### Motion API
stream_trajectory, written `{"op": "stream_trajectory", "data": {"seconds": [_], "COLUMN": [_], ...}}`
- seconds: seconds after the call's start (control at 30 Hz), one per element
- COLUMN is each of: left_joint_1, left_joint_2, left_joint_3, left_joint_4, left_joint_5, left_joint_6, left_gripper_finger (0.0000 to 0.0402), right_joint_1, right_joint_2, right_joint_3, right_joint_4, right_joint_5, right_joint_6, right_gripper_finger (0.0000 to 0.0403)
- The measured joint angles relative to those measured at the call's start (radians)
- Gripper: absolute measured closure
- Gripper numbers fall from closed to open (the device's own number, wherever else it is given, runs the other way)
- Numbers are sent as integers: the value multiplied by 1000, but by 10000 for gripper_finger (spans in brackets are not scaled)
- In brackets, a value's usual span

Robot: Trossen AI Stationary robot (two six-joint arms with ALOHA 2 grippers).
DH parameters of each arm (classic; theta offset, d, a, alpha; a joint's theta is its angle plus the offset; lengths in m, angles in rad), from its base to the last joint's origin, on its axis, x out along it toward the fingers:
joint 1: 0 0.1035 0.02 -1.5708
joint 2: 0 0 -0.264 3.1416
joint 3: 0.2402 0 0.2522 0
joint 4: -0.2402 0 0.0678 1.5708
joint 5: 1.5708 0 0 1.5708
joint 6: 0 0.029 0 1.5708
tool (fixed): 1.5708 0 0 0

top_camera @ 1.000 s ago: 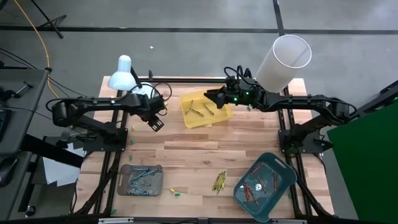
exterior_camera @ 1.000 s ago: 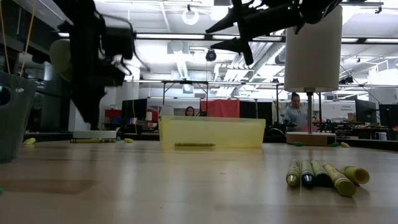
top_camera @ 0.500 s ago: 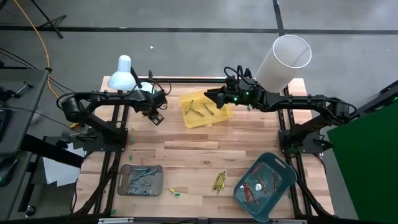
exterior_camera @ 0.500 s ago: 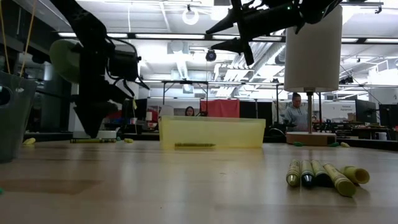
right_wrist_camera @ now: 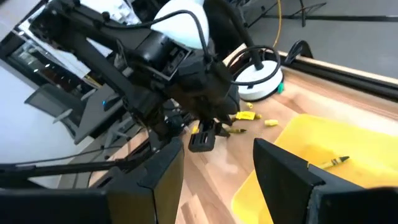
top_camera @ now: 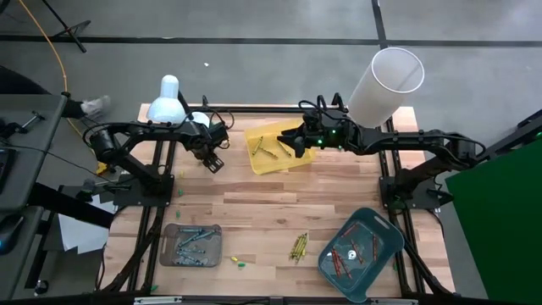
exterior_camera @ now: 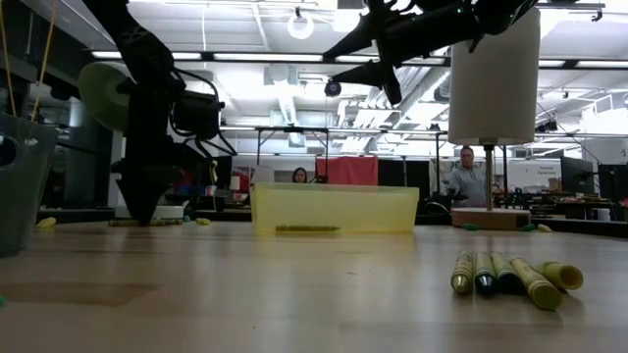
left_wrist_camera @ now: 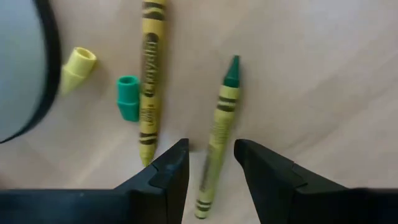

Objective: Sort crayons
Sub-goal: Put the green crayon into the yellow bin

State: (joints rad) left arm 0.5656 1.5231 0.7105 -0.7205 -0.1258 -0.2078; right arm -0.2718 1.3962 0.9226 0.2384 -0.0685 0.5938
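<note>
Left gripper [left_wrist_camera: 211,163] is down low over the wood table [top_camera: 279,191], jaws parted and empty, straddling the lower end of a green-tipped crayon [left_wrist_camera: 219,130] with a yellow wrapper; whether the fingertips touch it I cannot tell. Just beside it lies a yellow crayon [left_wrist_camera: 149,74], its wrapper printed "Crayola", then a teal stub [left_wrist_camera: 128,106] and a yellow stub [left_wrist_camera: 77,66] by the white lamp base [left_wrist_camera: 18,68]. The left arm reaches in from nine o'clock, wrist bent steeply down near the lamp [top_camera: 168,100]. Right gripper [top_camera: 298,142] hangs open and empty above the yellow tray [top_camera: 258,161] at twelve o'clock, arm stretched in from three o'clock. Crayons lie in that tray [top_camera: 269,148]; a loose cluster of crayons [top_camera: 298,246] sits at six o'clock between the grey tray [top_camera: 191,246] and teal tray [top_camera: 362,250].
</note>
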Motion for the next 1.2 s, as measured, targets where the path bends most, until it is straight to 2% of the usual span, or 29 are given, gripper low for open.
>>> {"op": "stream_trajectory", "data": {"seconds": [0.13, 0.3, 0.4, 0.53, 0.6, 0.7, 0.83, 0.93, 1.03, 1.1, 1.2], "left_joint_1": [0, -3, -18, -43, -59, -100, -115, -125, -123, -125, -125], "left_joint_2": [0, -1, -1, -1, -6, -40, -191, -343, -487, -550, -581], "left_joint_3": [0, 0, 0, 0, -2, 16, 60, 84, 85, 88, 88], "left_joint_4": [-7, -22, -37, -33, -17, 9, 59, 160, 363, 546, 796], "left_joint_5": [25, 120, 136, 166, 187, 281, 335, 422, 436, 433, 432], "left_joint_6": [-20, -23, -18, -41, -73, -76, -60, -35, 0, 8, -10], "left_gripper_finger": [259, 271, 305, 384, 391, 397, 400, 400, 401, 401, 401], "right_joint_1": [0, 0, 0, 0, 0, 0, 0, 0, 0, 3, 20], "right_joint_2": [0, 0, 0, 0, 0, 0, -19, -44, -65, -67, -64], "right_joint_3": [0, 0, 0, 0, 0, 0, 0, 0, 0, 0, 0], "right_joint_4": [-13, -13, -14, -13, -12, -1, 8, 29, 92, 173, 295], "right_joint_5": [-19, -38, -55, -70, -85, -126, -167, -171, -174, -177, -174], "right_joint_6": [-12, -16, -16, -15, -15, -16, -17, -15, 13, 35, 19], "right_gripper_finger": [219, 219, 219, 219, 219, 219, 219, 219, 219, 219, 219]}}
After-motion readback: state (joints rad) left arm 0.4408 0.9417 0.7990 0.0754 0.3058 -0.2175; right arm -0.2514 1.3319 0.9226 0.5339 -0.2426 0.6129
